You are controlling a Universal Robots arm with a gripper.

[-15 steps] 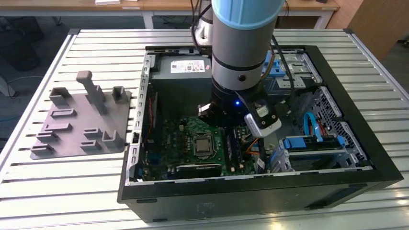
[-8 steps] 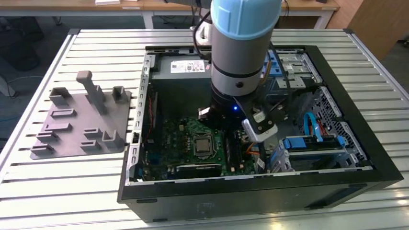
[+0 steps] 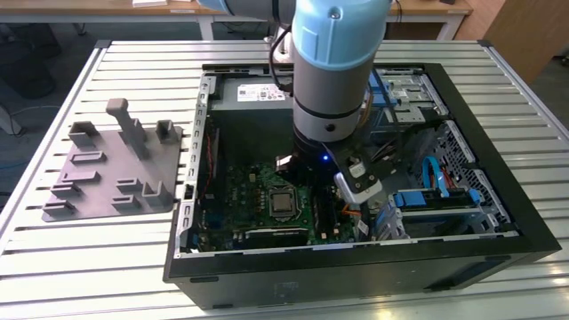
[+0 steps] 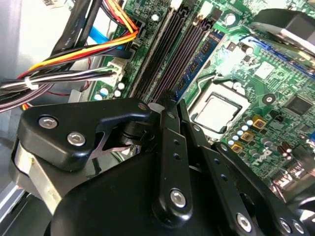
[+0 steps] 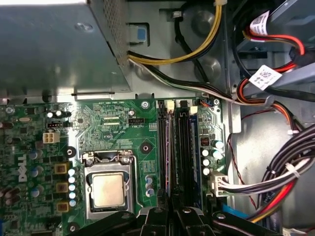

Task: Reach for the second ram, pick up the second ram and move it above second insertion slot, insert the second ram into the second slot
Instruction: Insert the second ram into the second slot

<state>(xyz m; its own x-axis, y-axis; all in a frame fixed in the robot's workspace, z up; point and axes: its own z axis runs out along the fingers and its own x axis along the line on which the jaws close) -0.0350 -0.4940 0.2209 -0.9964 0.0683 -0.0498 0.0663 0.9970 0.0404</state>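
Note:
In both wrist views my gripper [image 5: 172, 210] [image 4: 168, 97] hangs over the row of memory slots [image 5: 182, 147] [image 4: 165, 54] beside the processor socket [image 5: 108, 189]. Its black fingers are pressed close together. Between the tips a thin dark strip shows edge-on, which I take for the second ram [image 5: 172, 197], lined up along the slots and above them. A dark blue stick [image 4: 203, 53] stands seated in the slot on the processor side. In the exterior view the arm [image 3: 334, 80] reaches down into the open computer case [image 3: 356, 257].
Bundles of coloured cables [image 5: 275, 182] [image 4: 74, 64] lie close beside the slots. The metal power supply box [image 5: 54, 44] borders the board. A grey printed holder [image 3: 116, 167] sits on the slatted table at the exterior view's left, outside the case.

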